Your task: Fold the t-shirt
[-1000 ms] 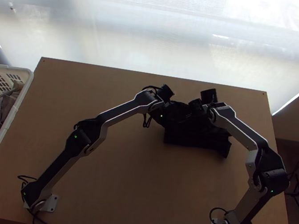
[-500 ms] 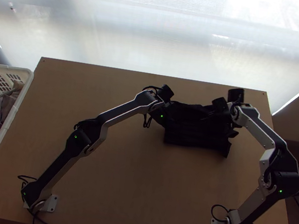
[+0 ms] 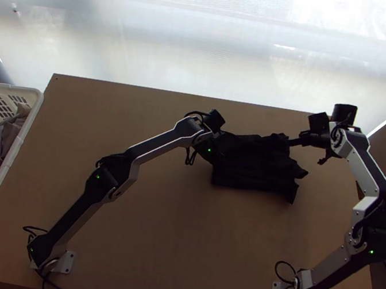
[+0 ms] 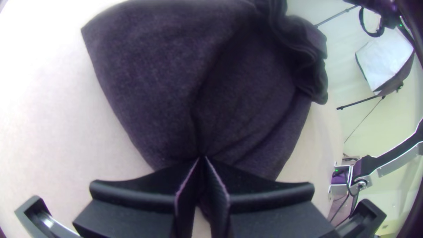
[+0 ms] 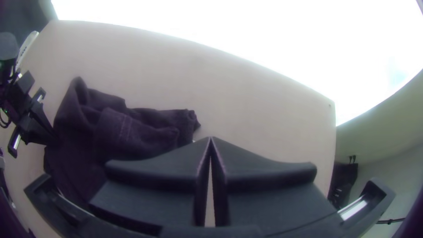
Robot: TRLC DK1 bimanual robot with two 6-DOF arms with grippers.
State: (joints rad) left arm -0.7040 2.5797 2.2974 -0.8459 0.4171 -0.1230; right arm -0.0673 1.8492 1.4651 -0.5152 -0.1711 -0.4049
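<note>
The black t-shirt (image 3: 253, 168) lies bunched and partly folded on the table, right of the middle in the top view. At its left end is my left gripper (image 3: 219, 144). In the left wrist view, the left gripper (image 4: 202, 159) is shut on gathered fabric of the t-shirt (image 4: 154, 79), creases running out from the fingertips. My right gripper (image 3: 293, 142) stands just beyond the t-shirt's upper right part. Seen from the right wrist, the right gripper (image 5: 210, 140) has its fingertips together with no cloth between them, beside the rumpled t-shirt (image 5: 119, 132).
A white basket (image 3: 13, 161) with clothes in it stands off the table's left edge. Bare table (image 3: 180, 230) stretches between the arms' bases and the t-shirt. A pale, bright screen hangs behind the far edge.
The right arm has moved rightward from over the t-shirt, uncovering its upper right part. My left gripper has kept still at the left end.
</note>
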